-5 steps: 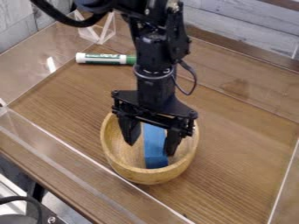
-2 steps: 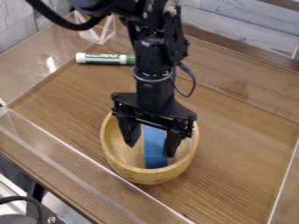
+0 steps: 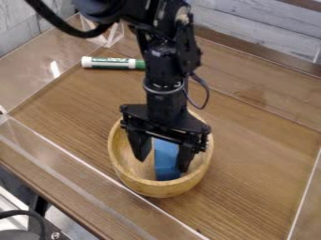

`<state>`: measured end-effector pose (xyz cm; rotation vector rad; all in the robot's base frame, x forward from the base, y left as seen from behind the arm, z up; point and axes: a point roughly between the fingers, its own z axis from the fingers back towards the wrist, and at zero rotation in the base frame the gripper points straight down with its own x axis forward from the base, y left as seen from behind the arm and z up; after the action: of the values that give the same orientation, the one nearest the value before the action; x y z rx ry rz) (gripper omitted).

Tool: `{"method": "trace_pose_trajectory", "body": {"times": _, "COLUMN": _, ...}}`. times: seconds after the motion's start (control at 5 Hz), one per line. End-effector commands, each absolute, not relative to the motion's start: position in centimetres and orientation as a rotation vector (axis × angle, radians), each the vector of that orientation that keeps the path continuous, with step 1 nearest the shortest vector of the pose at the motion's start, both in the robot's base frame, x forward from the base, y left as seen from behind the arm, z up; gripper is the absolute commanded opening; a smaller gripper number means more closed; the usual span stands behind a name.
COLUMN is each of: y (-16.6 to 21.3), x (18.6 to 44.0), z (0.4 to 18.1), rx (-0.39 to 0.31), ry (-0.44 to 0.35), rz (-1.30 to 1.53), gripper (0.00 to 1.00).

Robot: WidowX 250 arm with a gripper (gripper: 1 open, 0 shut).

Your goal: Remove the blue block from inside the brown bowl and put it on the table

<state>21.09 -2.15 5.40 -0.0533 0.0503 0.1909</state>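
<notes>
The brown bowl sits on the table near its front edge. Inside it the blue block leans upright against the bowl's inner wall. My gripper points straight down into the bowl, open, with one black finger left of the block and the other to its right. The block stands between the fingers, and I cannot tell whether either one touches it. The block's upper end is partly hidden by the gripper body.
A white marker with a green cap lies at the back left of the table. Clear plastic walls edge the tabletop, close to the bowl on the front left.
</notes>
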Motion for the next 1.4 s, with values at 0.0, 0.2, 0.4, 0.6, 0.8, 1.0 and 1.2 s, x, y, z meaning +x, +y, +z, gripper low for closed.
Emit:
{"method": "trace_pose_trajectory", "body": {"times": 0.0, "y": -2.0, "x": 21.7, "z": 5.3, "rx": -0.060, "ry": 0.017, "rz": 0.206, "gripper": 1.00}}
{"method": "trace_pose_trajectory", "body": {"times": 0.2, "y": -2.0, "x": 21.7, "z": 5.0, "rx": -0.063, "ry": 0.013, "rz": 0.209, "gripper": 0.00}}
{"method": "trace_pose_trajectory", "body": {"times": 0.4, "y": -1.9, "x": 21.7, "z": 5.2, "rx": -0.065, "ry": 0.016, "rz": 0.211, "gripper": 0.00}}
{"method": "trace_pose_trajectory", "body": {"times": 0.6, "y": -1.8, "x": 21.6, "z": 5.6, "rx": -0.068, "ry": 0.021, "rz": 0.215, "gripper": 0.00}}
{"method": "trace_pose_trajectory", "body": {"times": 0.8, "y": -1.7, "x": 21.6, "z": 6.0, "rx": -0.071, "ry": 0.025, "rz": 0.219, "gripper": 0.00}}
{"method": "trace_pose_trajectory", "body": {"times": 1.0, "y": -1.6, "x": 21.6, "z": 6.3, "rx": -0.074, "ry": 0.028, "rz": 0.222, "gripper": 0.00}}
{"method": "trace_pose_trajectory", "body": {"times": 1.2, "y": -1.5, "x": 21.6, "z": 6.7, "rx": -0.077, "ry": 0.032, "rz": 0.225, "gripper": 0.00}}
